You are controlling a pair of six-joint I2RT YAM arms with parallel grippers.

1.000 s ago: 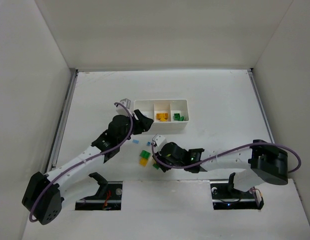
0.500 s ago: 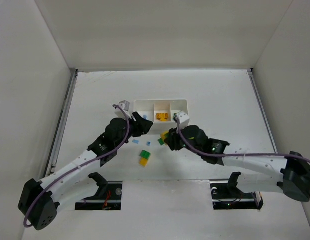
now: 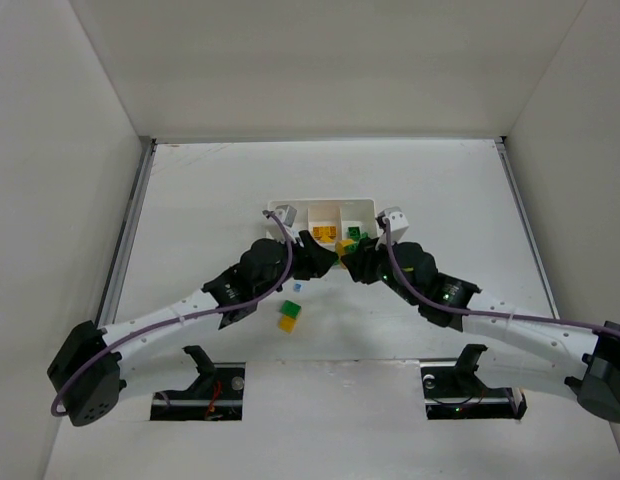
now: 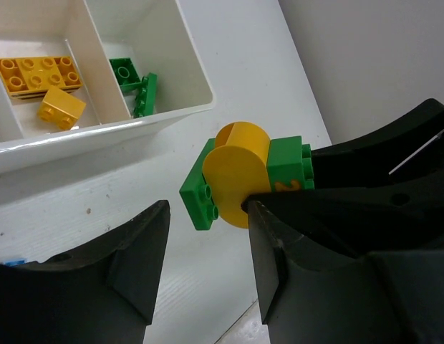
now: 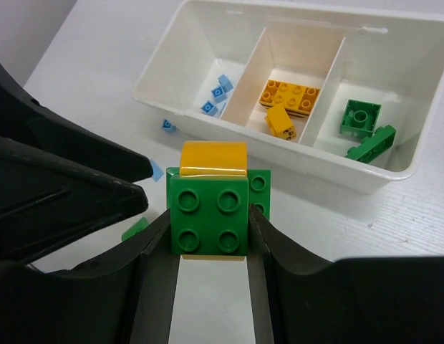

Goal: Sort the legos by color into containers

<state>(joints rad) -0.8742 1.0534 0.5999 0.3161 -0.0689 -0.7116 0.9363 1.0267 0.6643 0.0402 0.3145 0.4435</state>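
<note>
My right gripper [image 5: 210, 215] is shut on a stack of green and yellow legos [image 5: 210, 211], held above the table just in front of the white tray [image 5: 208, 36]. In the top view the stack [image 3: 342, 246] hangs between both grippers. My left gripper [image 4: 208, 213] is open, its fingertips just short of the same stack [image 4: 240, 175], one finger [image 4: 279, 244] close beside it. The tray's containers hold tiny blue pieces [image 5: 216, 93], yellow bricks [image 5: 286, 100] and green bricks [image 5: 362, 122].
A yellow-and-green brick [image 3: 288, 318] and a small blue piece [image 3: 297, 287] lie on the table in front of the arms. Blue bits [image 5: 168, 125] lie beside the tray's wall. The two arms' heads nearly meet before the tray [image 3: 320, 207].
My right gripper has lifted the green and yellow stack from the table's front and carried it up to the tray. My left gripper has swung right to meet it.
</note>
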